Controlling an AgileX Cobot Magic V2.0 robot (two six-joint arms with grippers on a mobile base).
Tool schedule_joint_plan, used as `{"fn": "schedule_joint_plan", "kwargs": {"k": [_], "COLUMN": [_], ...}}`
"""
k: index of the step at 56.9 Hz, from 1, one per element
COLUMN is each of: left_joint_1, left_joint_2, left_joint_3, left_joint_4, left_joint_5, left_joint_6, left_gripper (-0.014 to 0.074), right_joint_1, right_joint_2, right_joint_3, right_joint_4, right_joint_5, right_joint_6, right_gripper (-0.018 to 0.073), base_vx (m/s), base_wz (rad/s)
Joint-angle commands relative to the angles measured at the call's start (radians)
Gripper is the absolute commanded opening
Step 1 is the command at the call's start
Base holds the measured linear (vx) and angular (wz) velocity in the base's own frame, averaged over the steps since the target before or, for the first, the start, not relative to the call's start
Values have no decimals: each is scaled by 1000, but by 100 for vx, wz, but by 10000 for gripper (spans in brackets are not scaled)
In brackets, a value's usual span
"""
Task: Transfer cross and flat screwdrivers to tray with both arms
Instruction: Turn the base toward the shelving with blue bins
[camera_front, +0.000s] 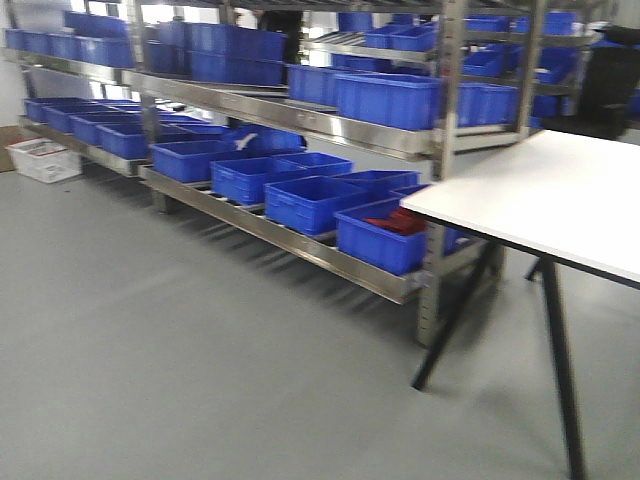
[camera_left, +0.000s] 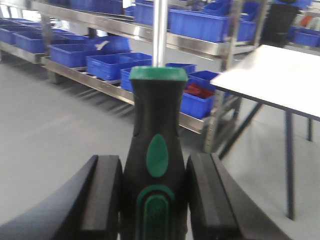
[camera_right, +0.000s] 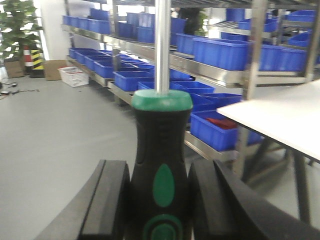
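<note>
In the left wrist view a black-and-green screwdriver (camera_left: 156, 150) stands between the pads of my left gripper (camera_left: 155, 192), which is shut on its handle; the metal shaft runs up out of the top of the view. The right wrist view shows the same picture: my right gripper (camera_right: 159, 197) is shut on the handle of a second black-and-green screwdriver (camera_right: 161, 145), shaft pointing up. I cannot tell which screwdriver is cross and which is flat, since both tips are out of view. The tray is out of view. Neither arm shows in the front view.
A steel rack (camera_front: 300, 120) holding several blue bins (camera_front: 305, 200) runs along the back. A white table (camera_front: 550, 195) with black legs stands at the right. Grey floor (camera_front: 170, 350) spreads to the left and front. A white crate (camera_front: 45, 160) sits at the far left.
</note>
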Motion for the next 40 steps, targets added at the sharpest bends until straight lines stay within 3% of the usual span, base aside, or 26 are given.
{"fn": "schedule_joint_plan", "kwargs": {"k": [1,40], "left_joint_1": [3,3], "left_joint_2": [-3,-3], "left_joint_3": [-24,-24], "left_joint_4": [-11,-11], "left_joint_5": [-93,-92], "left_joint_6": [0,0], "left_gripper": [-6,-6], "right_joint_1": [-2,-2], "right_joint_2": [6,6], "right_joint_3": [-27,-27], "right_joint_4": [6,6], "right_joint_5": [-97,-95], "right_joint_6": [-4,-4], "right_gripper": [-8,-8], "base_vx": [54,56], "base_wz": [48,52]}}
